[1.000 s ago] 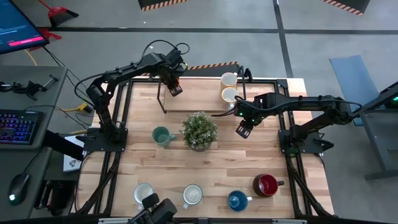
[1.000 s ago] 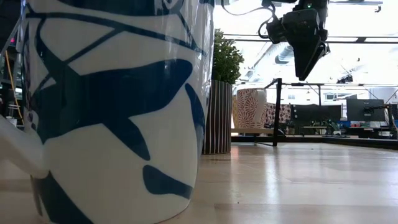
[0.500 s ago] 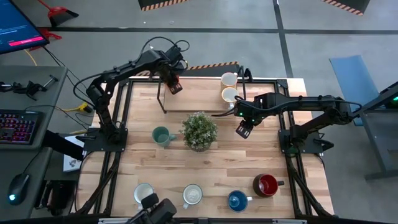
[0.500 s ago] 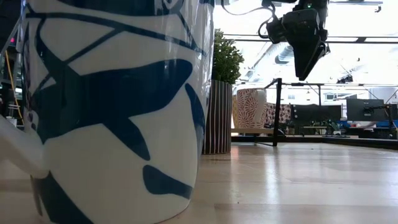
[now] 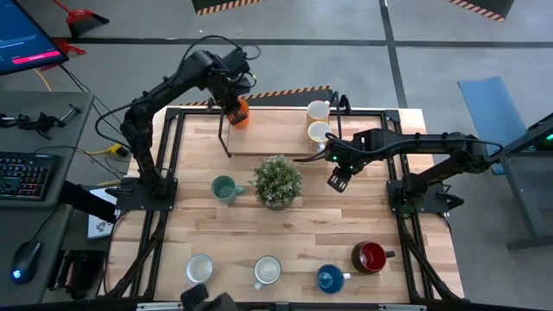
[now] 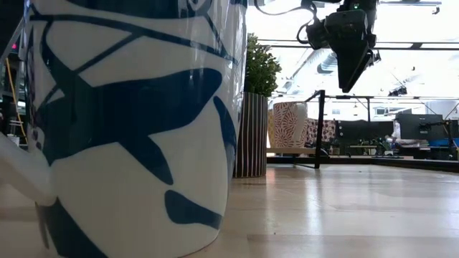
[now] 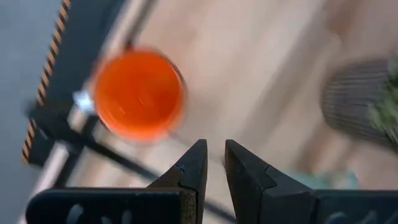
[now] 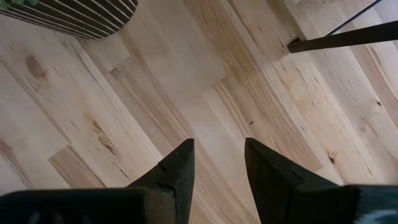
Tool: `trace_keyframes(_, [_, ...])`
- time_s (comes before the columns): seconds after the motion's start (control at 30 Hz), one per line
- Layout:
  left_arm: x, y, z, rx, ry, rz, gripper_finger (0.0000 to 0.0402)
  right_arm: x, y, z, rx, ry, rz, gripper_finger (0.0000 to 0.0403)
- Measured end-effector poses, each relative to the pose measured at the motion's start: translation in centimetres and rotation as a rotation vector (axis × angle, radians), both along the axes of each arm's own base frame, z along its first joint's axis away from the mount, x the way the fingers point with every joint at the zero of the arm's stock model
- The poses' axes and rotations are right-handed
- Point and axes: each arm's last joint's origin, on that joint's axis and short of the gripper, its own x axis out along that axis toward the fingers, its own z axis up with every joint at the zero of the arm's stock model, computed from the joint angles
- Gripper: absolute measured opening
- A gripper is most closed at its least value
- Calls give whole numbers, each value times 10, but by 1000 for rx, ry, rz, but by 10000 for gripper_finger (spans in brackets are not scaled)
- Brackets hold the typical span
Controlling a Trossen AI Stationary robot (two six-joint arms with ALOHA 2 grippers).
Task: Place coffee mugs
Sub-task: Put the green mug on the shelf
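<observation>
Left tool (image 7: 211, 163): it hangs over the far left of the counter (image 5: 371, 216), right by the orange mug (image 5: 241, 112). Your wrist view shows the fingers nearly closed with nothing between them, and the orange mug (image 7: 139, 94) a little ahead of the tips.
Right tool (image 8: 217, 163): it hovers over bare wood just right of the potted plant (image 5: 277, 180), fingers slightly apart and empty.
Mugs: the orange one sits on the low rack (image 5: 268, 145) at the far edge, two white mugs (image 5: 319, 121) at the rack's right end, the green mug (image 5: 225, 188) left of the plant, and four along the near edge, among them the blue mug (image 5: 328, 278) and the red mug (image 5: 371, 256).
Main risk: if you swing the left tool sideways at rim height, you could clip the orange mug's rim and tip it off the rack.
Second risk: with fingers this narrow, a downward move would land on a rim rather than around it.
Right side: reaching left, you may brush the plant.
</observation>
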Motion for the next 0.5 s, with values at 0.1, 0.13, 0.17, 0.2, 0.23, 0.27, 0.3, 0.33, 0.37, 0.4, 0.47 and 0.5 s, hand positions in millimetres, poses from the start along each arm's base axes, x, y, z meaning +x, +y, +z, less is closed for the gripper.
trace_keyframes(0.1, [5, -19, 4, -26, 10, -7, 47, 0, 0, 0, 0, 0, 0, 119])
trace_keyframes(0.13, [5, -25, 7, -42, -17, -10, 47, 0, 0, 0, 0, 0, 0, 119])
trace_keyframes(0.17, [3, -34, 11, -67, -35, -25, 47, 0, 0, 0, 0, 1, 0, 119])
trace_keyframes(0.2, [3, -44, 15, -97, -50, -42, 47, 0, 0, 0, 0, 2, 0, 119])
trace_keyframes(0.23, [4, -53, 18, -116, -82, -64, 47, 0, 0, 0, 1, 3, 0, 119])
trace_keyframes(0.27, [5, -63, 21, -131, -105, -80, 47, 0, 0, 0, 2, 5, 0, 119])
trace_keyframes(0.3, [4, -71, 22, -147, -112, -99, 47, -1, 0, 0, 5, 6, -1, 119])
trace_keyframes(0.33, [2, -82, 23, -157, -109, -123, 47, -1, 0, 0, 7, 6, -2, 119])
trace_keyframes(0.37, [1, -93, 26, -156, -115, -156, 47, -1, 0, 0, 6, 6, -2, 119])
trace_keyframes(0.4, [-1, -104, 28, -154, -124, -188, 47, -1, 0, 0, 7, 6, -2, 119])
trace_keyframes(0.47, [-11, -122, 28, -163, -115, -236, 47, -1, 0, 0, 7, 6, -2, 119])
trace_keyframes(0.5, [-12, -131, 25, -163, -113, -266, 47, -1, 0, 0, 7, 5, -2, 119])
